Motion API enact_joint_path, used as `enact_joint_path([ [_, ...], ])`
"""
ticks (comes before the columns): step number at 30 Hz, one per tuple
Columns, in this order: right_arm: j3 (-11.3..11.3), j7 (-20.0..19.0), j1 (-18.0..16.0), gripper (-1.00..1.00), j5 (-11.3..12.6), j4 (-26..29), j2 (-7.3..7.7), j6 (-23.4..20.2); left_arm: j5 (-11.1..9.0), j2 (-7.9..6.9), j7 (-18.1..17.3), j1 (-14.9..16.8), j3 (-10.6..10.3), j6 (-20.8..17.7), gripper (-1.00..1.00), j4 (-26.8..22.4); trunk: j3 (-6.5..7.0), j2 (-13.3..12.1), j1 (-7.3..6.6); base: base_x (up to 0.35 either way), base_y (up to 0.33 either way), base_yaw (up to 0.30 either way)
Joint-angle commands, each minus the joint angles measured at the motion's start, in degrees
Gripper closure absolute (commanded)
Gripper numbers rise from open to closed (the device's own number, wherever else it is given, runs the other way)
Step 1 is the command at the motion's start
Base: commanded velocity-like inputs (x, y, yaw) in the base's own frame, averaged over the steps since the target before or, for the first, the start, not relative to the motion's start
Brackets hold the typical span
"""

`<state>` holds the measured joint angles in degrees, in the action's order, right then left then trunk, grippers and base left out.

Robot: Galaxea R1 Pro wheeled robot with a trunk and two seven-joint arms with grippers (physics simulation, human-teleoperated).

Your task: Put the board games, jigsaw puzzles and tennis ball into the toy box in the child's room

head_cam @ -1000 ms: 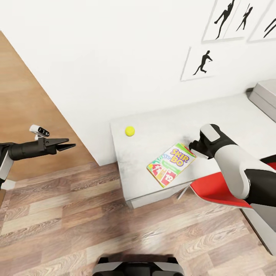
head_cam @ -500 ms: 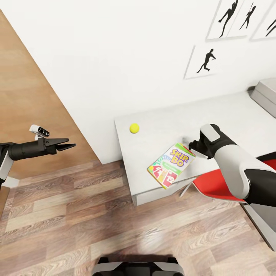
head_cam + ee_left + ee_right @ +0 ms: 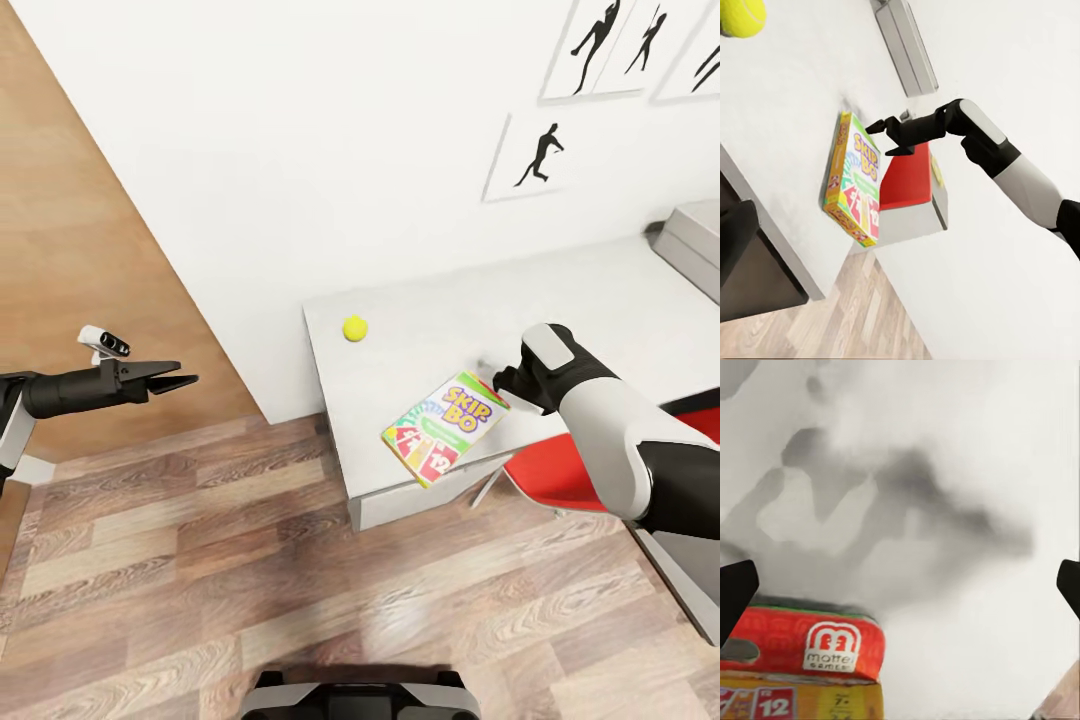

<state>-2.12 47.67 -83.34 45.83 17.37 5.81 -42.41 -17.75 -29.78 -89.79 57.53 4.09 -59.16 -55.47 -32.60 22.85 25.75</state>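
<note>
A white-green-red SKIP-BO board game [image 3: 445, 427] lies flat near the front edge of the table [image 3: 580, 300], one corner poking just past it. My right gripper [image 3: 497, 382] is open at the box's far corner; I cannot tell whether it touches. The right wrist view has its fingers spread wide [image 3: 902, 585] over the mottled table top [image 3: 945, 472], the box's red end [image 3: 802, 660] beside one finger. The tennis ball [image 3: 354, 327] rests near the table's left end. A corner of the grey toy box [image 3: 697, 240] shows at the right. My left gripper [image 3: 188, 379] hangs open over the floor, far left.
A red swivel chair [image 3: 545, 470] is tucked under the table by my right arm. A wooden panel [image 3: 70, 250] stands at the left against the white wall with black silhouette pictures [image 3: 540, 155]. Wood plank floor [image 3: 250, 580] lies in front of the table.
The whole view has shifted: table and ball slid right and up in the picture. The SKIP-BO box stayed beside my right gripper and now lies nearer the table's front edge.
</note>
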Motion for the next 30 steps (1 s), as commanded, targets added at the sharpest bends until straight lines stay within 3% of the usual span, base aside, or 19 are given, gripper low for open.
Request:
enact_joint_path([
  [1, -0.5, 0.3, 0.0, -1.0, 1.3, -0.1, -0.03, -0.1, 0.0, -0.02, -0.2, 0.0, 0.0, -0.6, -1.0, 0.0, -0.09, 0.1, 0.04, -0.093, 0.181, 0.0],
  [30, -0.5, 0.3, 0.0, -1.0, 1.3, -0.1, -0.07, -0.2, 0.0, 0.16, -0.2, 0.0, 0.0, -0.6, -1.0, 0.1, -0.09, 0.1, 0.04, -0.035, 0.1, 0.0],
])
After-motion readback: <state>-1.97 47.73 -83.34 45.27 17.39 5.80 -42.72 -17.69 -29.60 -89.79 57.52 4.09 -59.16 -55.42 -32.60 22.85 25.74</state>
